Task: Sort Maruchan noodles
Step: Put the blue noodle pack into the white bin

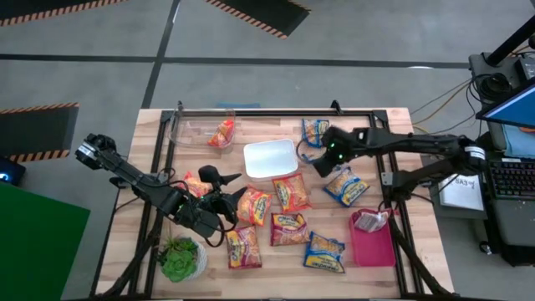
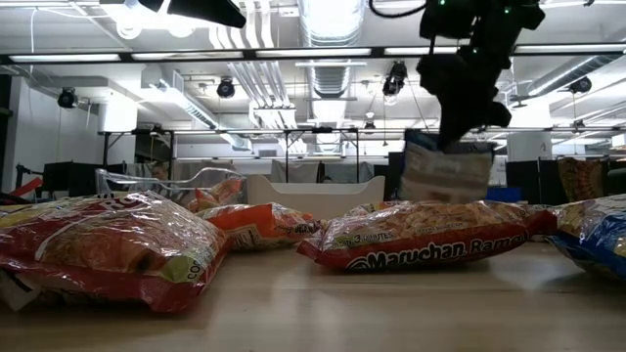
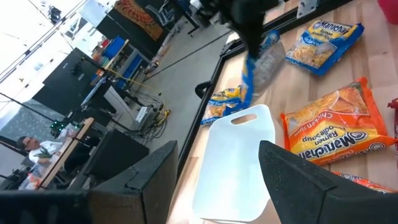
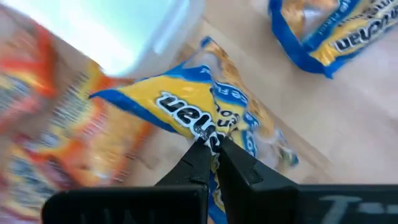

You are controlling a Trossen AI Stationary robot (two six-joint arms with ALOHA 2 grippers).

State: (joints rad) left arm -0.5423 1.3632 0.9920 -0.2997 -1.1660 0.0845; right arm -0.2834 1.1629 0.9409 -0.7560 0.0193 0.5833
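One blue noodle packet [image 4: 186, 115] pinched tight in right gripper [image 4: 214, 146], hanging above the table beside white bin [image 1: 270, 158]. Left gripper [image 1: 224, 186] spread apart, empty, near orange packets [image 1: 252, 205].

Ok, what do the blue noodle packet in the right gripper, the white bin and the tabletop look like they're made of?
Blue packet, pinched by the shut right gripper: thin glossy plastic film, judging by its crinkles and shine. White bin: looks like smooth, matte molded plastic with a cut-out handle. Tabletop: pale wood, probably butcher-block, going by the grain and plank lines.
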